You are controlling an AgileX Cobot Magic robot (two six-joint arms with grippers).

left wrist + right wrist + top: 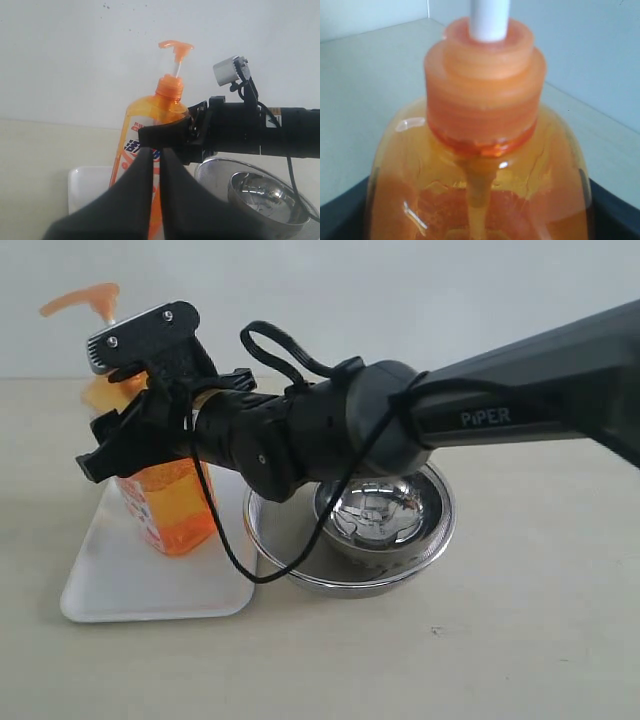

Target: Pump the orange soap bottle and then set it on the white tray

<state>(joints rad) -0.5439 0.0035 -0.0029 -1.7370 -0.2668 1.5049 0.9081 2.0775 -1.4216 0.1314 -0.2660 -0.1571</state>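
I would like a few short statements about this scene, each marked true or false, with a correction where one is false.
1. The orange soap bottle stands on the white tray. True.
2. The left gripper holds the bottle. False: the right gripper is part open around its upper body; the left gripper is apart from it, shut and empty.
3. The round steel strainer lies on the tray. False: it stands beside the tray, on the table.
4. The pump head sits raised on a white stem. True.
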